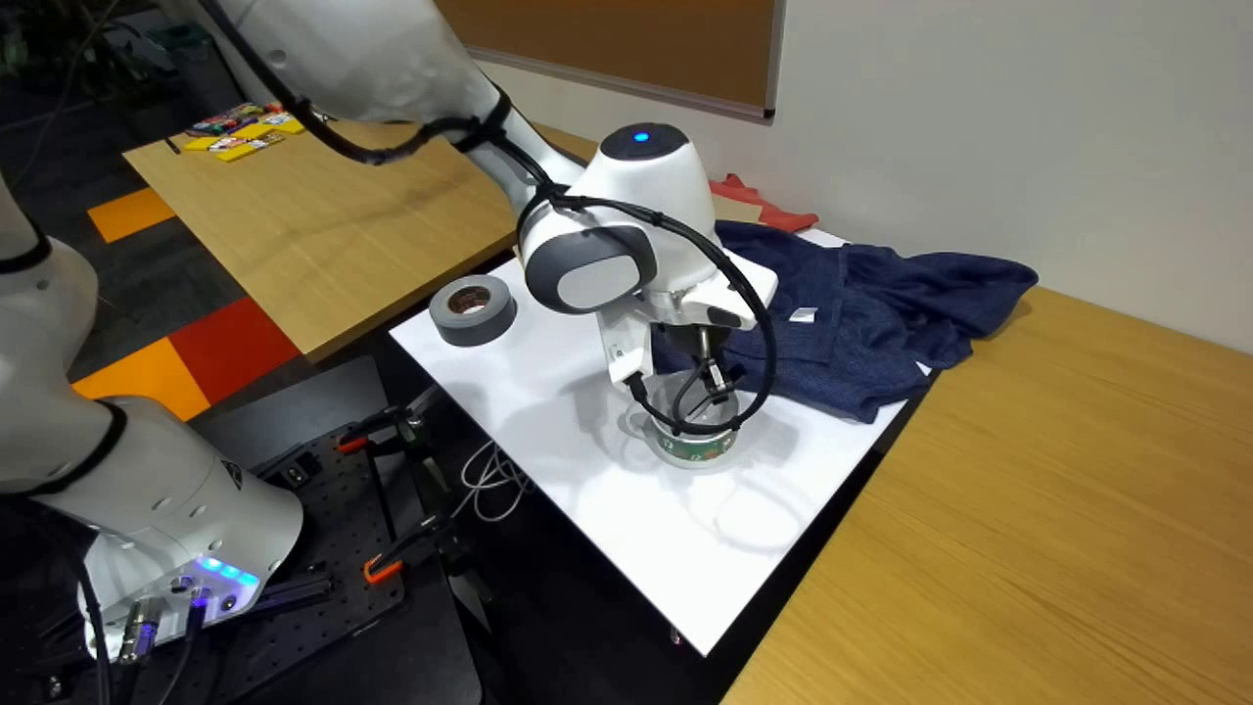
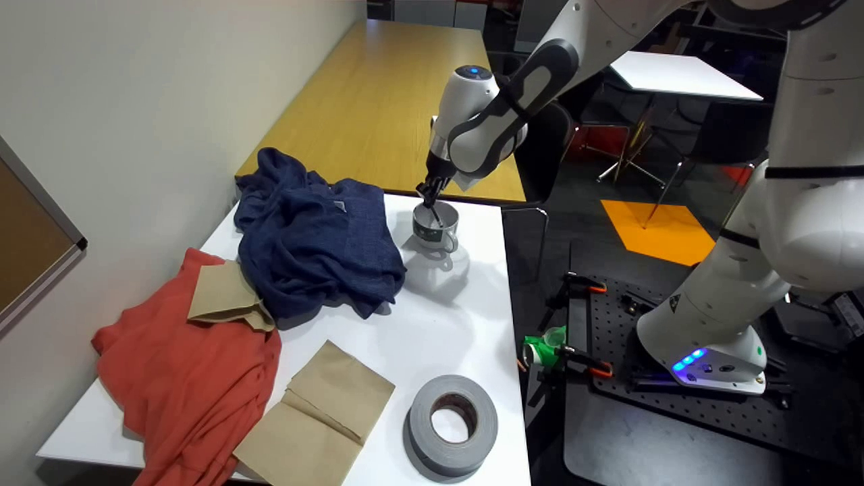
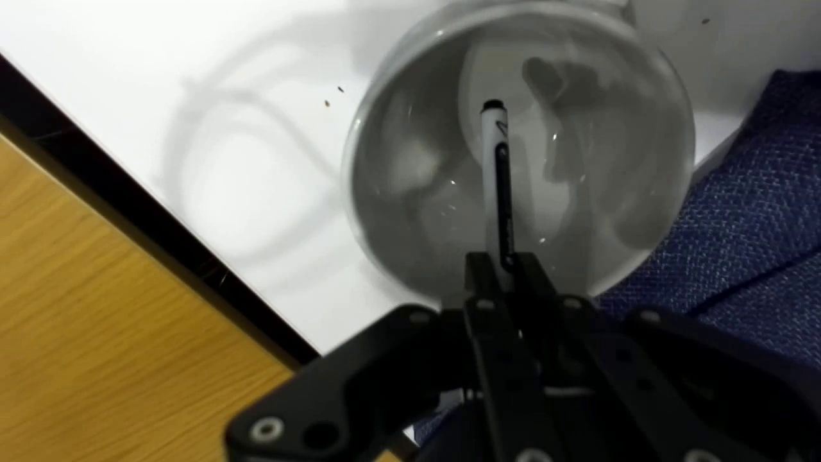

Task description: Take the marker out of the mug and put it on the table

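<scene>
The white-grey mug (image 1: pixel 693 447) with a green pattern band stands upright on the white table (image 1: pixel 626 519). In an exterior view the mug (image 2: pixel 427 234) shows its handle. The marker (image 3: pixel 494 167), white with a black label strip and black end, reaches down into the mug in the wrist view. My gripper (image 3: pixel 503 264) is over the mug's rim, its two fingers closed on the marker's upper part. In an exterior view the gripper (image 2: pixel 429 194) is just above the mug, and the marker (image 2: pixel 436 215) shows as a dark stick reaching down into it.
A dark blue cloth (image 2: pixel 324 243) lies close beside the mug. A red cloth (image 2: pixel 196 364), brown paper (image 2: pixel 337 391) and a grey tape roll (image 2: pixel 422 432) are farther along the table. A wooden table (image 1: pixel 1028 509) adjoins across a dark gap.
</scene>
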